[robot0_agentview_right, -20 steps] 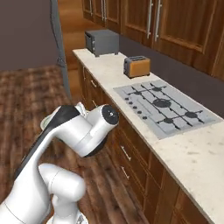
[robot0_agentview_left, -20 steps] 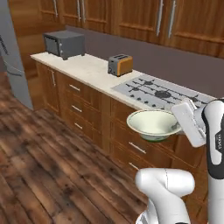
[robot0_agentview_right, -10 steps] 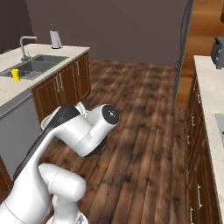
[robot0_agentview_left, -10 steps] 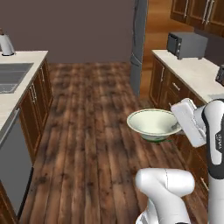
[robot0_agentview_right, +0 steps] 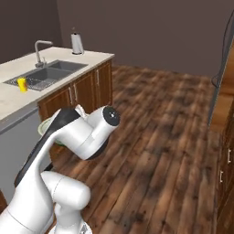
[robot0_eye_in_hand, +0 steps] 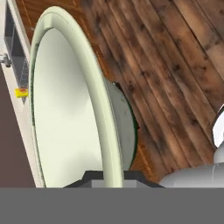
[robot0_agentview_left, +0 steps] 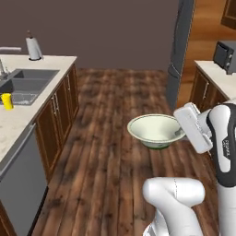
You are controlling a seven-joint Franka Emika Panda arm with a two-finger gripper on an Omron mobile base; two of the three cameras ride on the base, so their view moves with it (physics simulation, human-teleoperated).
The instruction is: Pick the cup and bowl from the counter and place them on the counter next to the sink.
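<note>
The pale cream-green bowl (robot0_agentview_left: 153, 131) hangs level over the wooden floor, with my gripper (robot0_agentview_left: 179, 133) shut on its right rim. In the hand view the bowl (robot0_eye_in_hand: 65, 113) stands edge-on, its thin rim pinched between my gripper's fingertips (robot0_eye_in_hand: 111, 176). The arm covers most of the bowl (robot0_agentview_right: 45, 127) in the right base view. The small yellow cup (robot0_agentview_left: 6, 101) stands on the beige counter (robot0_agentview_left: 14, 124) at the near edge of the dark sink (robot0_agentview_left: 27, 85). The cup (robot0_agentview_right: 22, 84) and sink (robot0_agentview_right: 50, 75) also lie left of the arm.
A faucet (robot0_agentview_right: 39, 49) rises behind the sink and a grey-white upright item (robot0_agentview_left: 33, 48) stands at the counter's far end. Brown cabinets (robot0_agentview_left: 57, 115) run below it. A tall fridge (robot0_agentview_left: 182, 50) and a microwave (robot0_agentview_left: 226, 55) stand on the right. Wooden floor (robot0_agentview_left: 110, 152) lies between.
The whole picture has swung from the stove counter round to the sink counter, so the camera moved. The bowl stays in my gripper, in the same place relative to the arm.
</note>
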